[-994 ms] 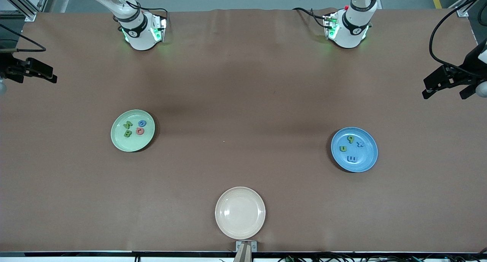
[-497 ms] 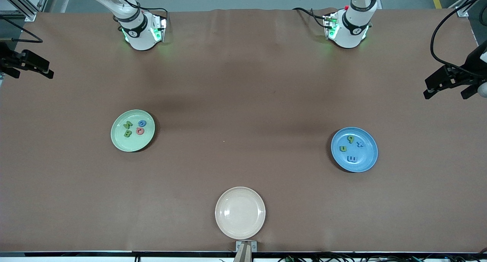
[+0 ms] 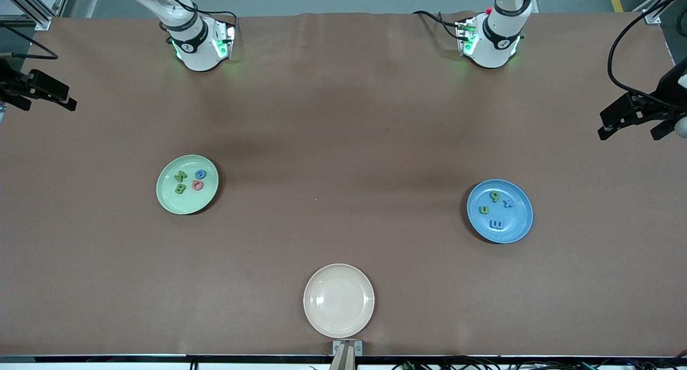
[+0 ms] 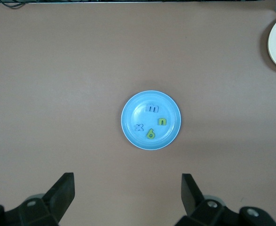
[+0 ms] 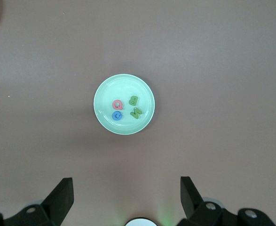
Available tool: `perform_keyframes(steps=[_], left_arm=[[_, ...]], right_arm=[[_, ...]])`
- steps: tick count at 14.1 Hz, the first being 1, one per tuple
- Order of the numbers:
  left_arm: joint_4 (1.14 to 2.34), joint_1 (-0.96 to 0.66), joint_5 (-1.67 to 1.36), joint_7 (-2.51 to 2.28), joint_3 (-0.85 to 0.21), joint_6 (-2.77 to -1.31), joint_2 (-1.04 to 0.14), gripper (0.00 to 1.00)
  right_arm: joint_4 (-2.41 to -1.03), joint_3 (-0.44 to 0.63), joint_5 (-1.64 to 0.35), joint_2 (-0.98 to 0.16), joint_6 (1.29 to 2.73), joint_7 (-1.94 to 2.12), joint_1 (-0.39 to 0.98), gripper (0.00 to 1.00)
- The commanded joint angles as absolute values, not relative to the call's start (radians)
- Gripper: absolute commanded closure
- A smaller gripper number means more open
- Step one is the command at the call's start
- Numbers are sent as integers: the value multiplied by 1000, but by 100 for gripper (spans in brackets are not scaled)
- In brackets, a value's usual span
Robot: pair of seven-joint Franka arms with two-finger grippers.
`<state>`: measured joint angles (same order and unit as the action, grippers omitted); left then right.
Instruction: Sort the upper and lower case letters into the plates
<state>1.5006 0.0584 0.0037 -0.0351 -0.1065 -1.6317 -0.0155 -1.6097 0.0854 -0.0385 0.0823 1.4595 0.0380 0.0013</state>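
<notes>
Now mint plate (image 3: pixel 187 185) holds four capitals, blue plate (image 3: pixel 499 211) four small letters; left hand (image 4: pixel 127 189), right hand (image 5: pixel 126 188) spread apart.

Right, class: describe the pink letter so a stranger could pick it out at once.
Find the pale green plate toward the right arm's end of the table. Four foam letters lie in it; the pink letter sits beside a blue one. It is the only pink piece anywhere, a capital Q in the right wrist view.
</notes>
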Motion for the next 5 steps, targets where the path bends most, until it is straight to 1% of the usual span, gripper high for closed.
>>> perform_keyframes(steps=[1, 5], left_arm=[[1496, 66, -8, -15, -107, -1618, -14, 0], [1497, 66, -8, -15, -107, -1618, -14, 0]], right_arm=[[-1646, 78, -54, 123, 1463, 34, -11, 0], [-1646, 78, -32, 124, 1463, 38, -5, 0]])
